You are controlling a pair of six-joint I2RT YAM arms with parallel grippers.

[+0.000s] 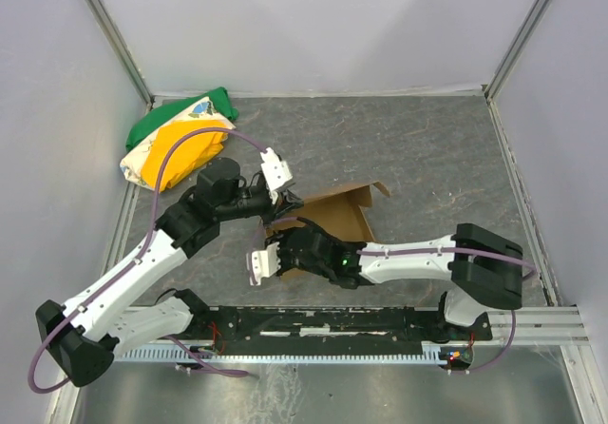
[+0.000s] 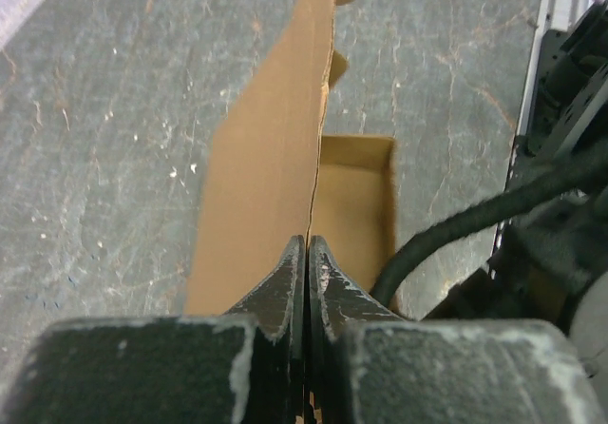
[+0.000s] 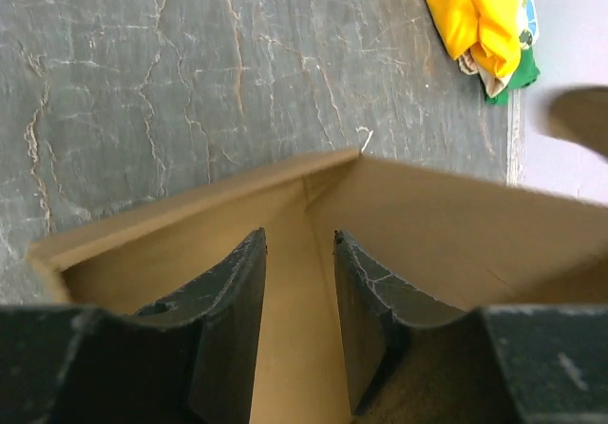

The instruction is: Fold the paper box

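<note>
the paper box (image 1: 334, 213) sits near the middle of the table (image 1: 427, 148), part-formed: one tall panel stands up, a shallow tray-like corner is raised beside it, and a tabbed flap sticks out on the far side; it is not a closed box yet. the left pincer (image 2: 306, 253) is shut tight on the thin top edge of the standing panel, which runs away edge-on from between its tips; the right pincer (image 3: 299, 248) is about half open and reaches down inside the raised corner, its fingers (image 3: 237, 291) over the inner floor with nothing clamped between them; whether they press on that floor i cannot tell.

handling, as i judge it: plain corrugated cardboard, light, fairly stiff across a panel but willing to bend along its creases; it may slide on the table if pushed from one side only, so one pincer should pin it while the other folds; a hard pinch in the middle of a panel could dent it or crease it in the wrong place, and the tabs and slots look easy to crumple; the best holds are the free edges of walls and flaps, close to a crease, much as the left pincer has it; springback is likely, so a folded wall wants holding until its tab is tucked.

count: one paper box; one cloth bundle (image 1: 179, 146), green, yellow and white, at the far left corner, well apart from the box; two pincers.
</note>
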